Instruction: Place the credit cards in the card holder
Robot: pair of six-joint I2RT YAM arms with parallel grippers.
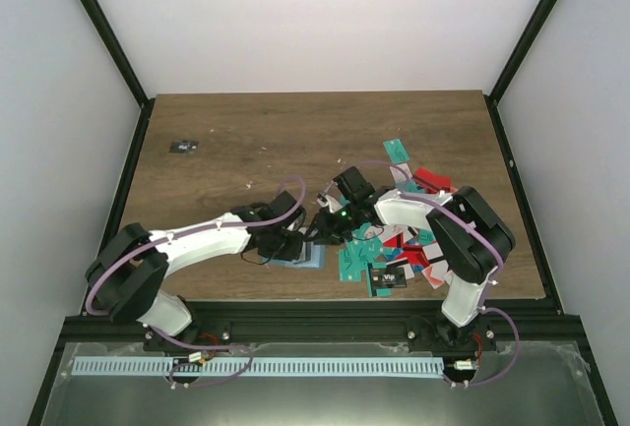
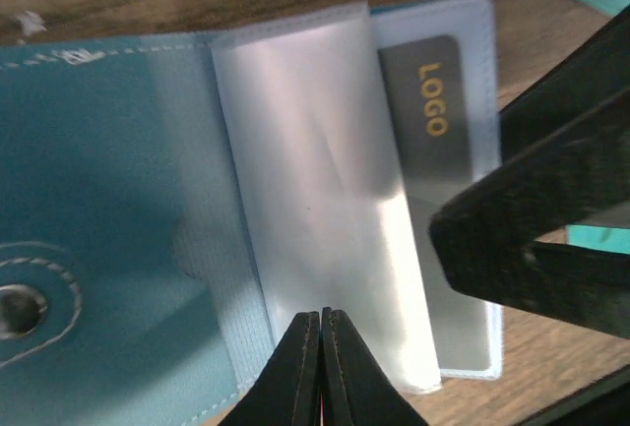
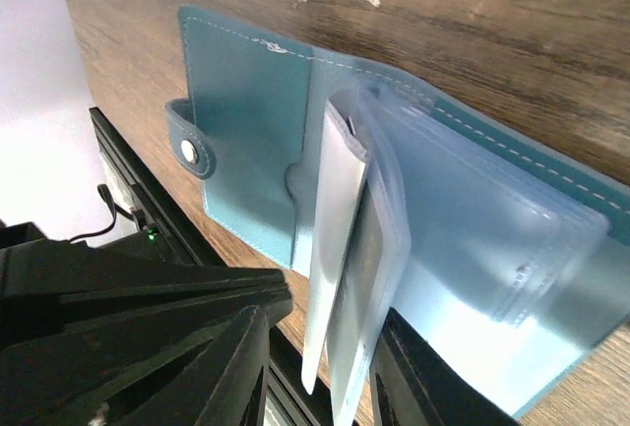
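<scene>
The card holder (image 1: 307,260) lies open near the table's front edge, its teal cover (image 2: 89,200) spread flat and its clear sleeves (image 3: 340,239) fanned up. A dark card marked LOGO (image 2: 433,101) sits inside one sleeve. My left gripper (image 2: 322,320) is shut, its tips resting against the face of a raised clear sleeve. My right gripper (image 3: 322,316) is open and straddles the upright sleeves and the dark card; one finger touches them, the other stands apart. The loose credit cards (image 1: 399,249), teal, red and white, lie in a heap to the right.
A black card with white marks (image 1: 389,276) lies at the heap's front. A tiny black object (image 1: 183,146) sits far back left. The table's front rail (image 1: 315,308) runs just in front of the card holder. Both arms crowd together over the holder.
</scene>
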